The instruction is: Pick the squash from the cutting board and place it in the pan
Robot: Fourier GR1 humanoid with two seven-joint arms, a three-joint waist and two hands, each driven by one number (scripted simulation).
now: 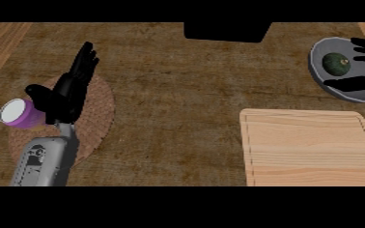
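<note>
Squash (336,63), dark green and round, lies inside the grey pan (318,75) at the far right of the table (178,92), and the wooden cutting board (303,147) nearer the lower edge carries nothing. Right hand (348,83) shows only in part at the right border: one black finger reaches across the pan's near rim just below the squash, and other fingertips (358,46) show above the squash at the pan's far side, so the squash sits between them without clearly being touched. The visible fingers look straight rather than curled, and nothing is held in them. Left hand (70,89) rests well away at the other side of the table, over a round woven mat (100,111), its fingers straight and pointing away from the robot, its thumb turned out to the left; it holds nothing. Just left of that hand's thumb stands a purple cup (20,113) with a white inside, at the edge of the mat. Grey forearm (44,162) runs down from the left hand to the lower edge. Beyond both hands, at the table's far edge, sits a black block (227,31).
</note>
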